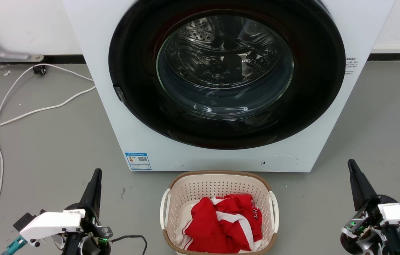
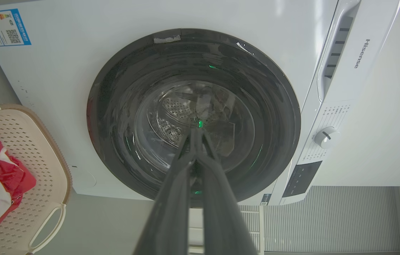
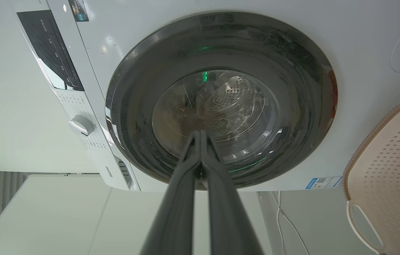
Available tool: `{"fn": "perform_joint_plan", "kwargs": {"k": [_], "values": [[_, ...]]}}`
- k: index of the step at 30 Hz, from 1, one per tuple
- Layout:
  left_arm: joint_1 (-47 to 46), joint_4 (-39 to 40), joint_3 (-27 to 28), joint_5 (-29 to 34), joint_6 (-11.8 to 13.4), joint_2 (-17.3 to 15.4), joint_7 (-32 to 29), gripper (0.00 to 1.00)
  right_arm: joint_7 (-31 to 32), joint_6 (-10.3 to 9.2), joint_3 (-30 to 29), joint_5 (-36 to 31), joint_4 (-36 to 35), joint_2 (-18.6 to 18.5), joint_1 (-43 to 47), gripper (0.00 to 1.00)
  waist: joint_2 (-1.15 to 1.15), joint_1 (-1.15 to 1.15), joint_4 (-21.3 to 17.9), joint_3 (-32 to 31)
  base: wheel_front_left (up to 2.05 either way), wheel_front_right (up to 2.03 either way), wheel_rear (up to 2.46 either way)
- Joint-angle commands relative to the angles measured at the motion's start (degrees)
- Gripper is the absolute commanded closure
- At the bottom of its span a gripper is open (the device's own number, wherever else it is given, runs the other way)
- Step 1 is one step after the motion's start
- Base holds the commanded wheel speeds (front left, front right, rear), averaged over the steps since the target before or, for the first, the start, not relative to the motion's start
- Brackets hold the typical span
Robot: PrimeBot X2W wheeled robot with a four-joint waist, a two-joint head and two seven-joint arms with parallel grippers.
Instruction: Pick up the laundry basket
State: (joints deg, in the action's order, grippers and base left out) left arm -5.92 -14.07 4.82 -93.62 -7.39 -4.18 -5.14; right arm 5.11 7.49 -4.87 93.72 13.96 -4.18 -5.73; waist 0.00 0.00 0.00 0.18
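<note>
Laundry basket is sitting on the floor just before the washing machine, carrying red clothes. Probably light, stiff plastic; its white side handles are offering the best hold. Left tool and right tool are flanking it, well apart, fingers pressed together. Head view is giving both handles at once; wrist views are adding the machine's dial.

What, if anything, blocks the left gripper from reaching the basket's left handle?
Probably nothing, so yes: bare floor lies between the left gripper and the white left handle of the laundry basket. The gripper's jaws are shut and would need opening first.
</note>
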Motion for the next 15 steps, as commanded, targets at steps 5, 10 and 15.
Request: {"fn": "perform_joint_plan", "kwargs": {"k": [5,10,15], "values": [[-0.40,-0.04,0.32,0.22,-0.18,0.22,-0.21,1.00,0.37,0.00,-0.19,-0.34,0.13,0.19,-0.70,1.00,0.00,0.00,0.00,0.00,0.00,0.00,0.00],[-0.42,-0.05,0.37,0.36,-0.18,0.27,-0.31,1.00,0.37,0.00,-0.30,-0.35,0.13,0.23,-0.71,1.00,0.00,0.00,0.00,0.00,0.00,0.00,0.00],[0.10,-0.35,0.31,0.12,0.01,0.35,-0.24,0.00,0.21,0.00,-0.20,-0.22,0.28,0.28,0.14,0.00,0.00,0.00,0.00,0.00,0.00,0.00,0.00]]}}
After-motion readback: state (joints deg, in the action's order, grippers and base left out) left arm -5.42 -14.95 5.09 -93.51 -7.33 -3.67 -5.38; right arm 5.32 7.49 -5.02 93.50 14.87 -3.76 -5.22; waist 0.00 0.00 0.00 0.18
